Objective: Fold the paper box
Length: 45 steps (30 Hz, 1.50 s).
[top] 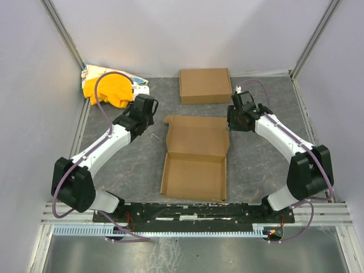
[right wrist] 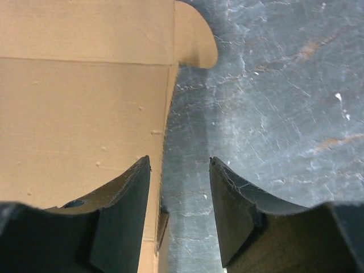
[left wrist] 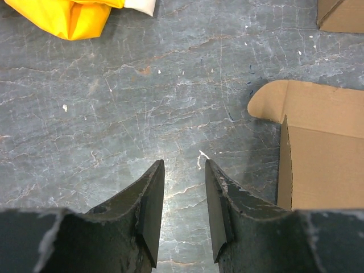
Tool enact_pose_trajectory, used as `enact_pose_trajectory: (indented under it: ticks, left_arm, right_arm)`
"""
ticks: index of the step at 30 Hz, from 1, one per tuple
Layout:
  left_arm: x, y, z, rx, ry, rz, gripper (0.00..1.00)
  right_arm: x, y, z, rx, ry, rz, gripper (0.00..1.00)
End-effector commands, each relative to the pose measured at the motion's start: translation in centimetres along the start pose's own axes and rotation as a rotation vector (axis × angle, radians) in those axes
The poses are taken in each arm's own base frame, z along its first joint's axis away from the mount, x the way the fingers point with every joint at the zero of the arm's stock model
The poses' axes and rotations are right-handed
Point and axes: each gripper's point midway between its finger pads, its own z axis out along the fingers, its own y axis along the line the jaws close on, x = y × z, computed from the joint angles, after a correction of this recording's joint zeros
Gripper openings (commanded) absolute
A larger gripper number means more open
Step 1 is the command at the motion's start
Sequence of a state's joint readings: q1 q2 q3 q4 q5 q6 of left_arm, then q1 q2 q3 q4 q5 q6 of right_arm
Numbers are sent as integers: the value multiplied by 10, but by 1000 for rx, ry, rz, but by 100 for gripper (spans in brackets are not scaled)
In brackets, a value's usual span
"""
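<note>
The paper box (top: pixel 195 156) lies in the middle of the table as a shallow brown tray with its lid (top: pixel 197 135) folded back flat on the far side. My left gripper (top: pixel 147 116) hovers just left of the lid. In the left wrist view the left gripper (left wrist: pixel 183 165) is open over bare table, with the lid's rounded tab (left wrist: pixel 273 102) to its right. My right gripper (top: pixel 238 116) is at the lid's right edge. In the right wrist view it (right wrist: pixel 180 162) is open, straddling that cardboard edge (right wrist: pixel 79 114) from above, holding nothing.
A second flat brown box (top: pixel 205 85) lies at the back centre. A yellow cloth bundle (top: pixel 108 88) sits in the back left corner. White walls close in the table on three sides.
</note>
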<state>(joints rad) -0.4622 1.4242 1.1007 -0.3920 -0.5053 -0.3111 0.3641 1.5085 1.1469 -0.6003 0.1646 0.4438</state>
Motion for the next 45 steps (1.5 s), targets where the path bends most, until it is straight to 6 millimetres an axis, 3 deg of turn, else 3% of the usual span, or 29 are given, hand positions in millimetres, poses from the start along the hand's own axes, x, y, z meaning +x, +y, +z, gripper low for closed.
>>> enact_pose_trajectory:
  ticks: [1,13,19,26,29,33,38,45]
  left_arm:
    - [-11,-11,-5,73,-58,-66,43]
    - [-7,-18,-7,116,-47,-72,42]
    - [-5,-18,-7,117,-44,-70,42]
    - [-5,-20,-6,126,-41,-74,41]
    - [-4,-22,-6,135,-38,-74,41]
    - [-4,-23,-5,139,-36,-75,41]
    - [-9,-23,-9,147,-60,-90,42]
    - [-32,-14,-22,146,-180,-144,42]
  right_arm:
    - [-15,18,6,-60,12,16,55]
    - [-15,23,32,-36,80,-4,53]
    - [-9,25,50,-29,125,-23,43]
    - [-10,21,55,-6,118,-71,32]
    - [-12,19,53,2,96,-97,23]
    - [-18,18,48,10,59,-125,3]
    - [-28,20,36,28,-38,-163,2]
    - [-49,27,-6,-21,-293,-132,2]
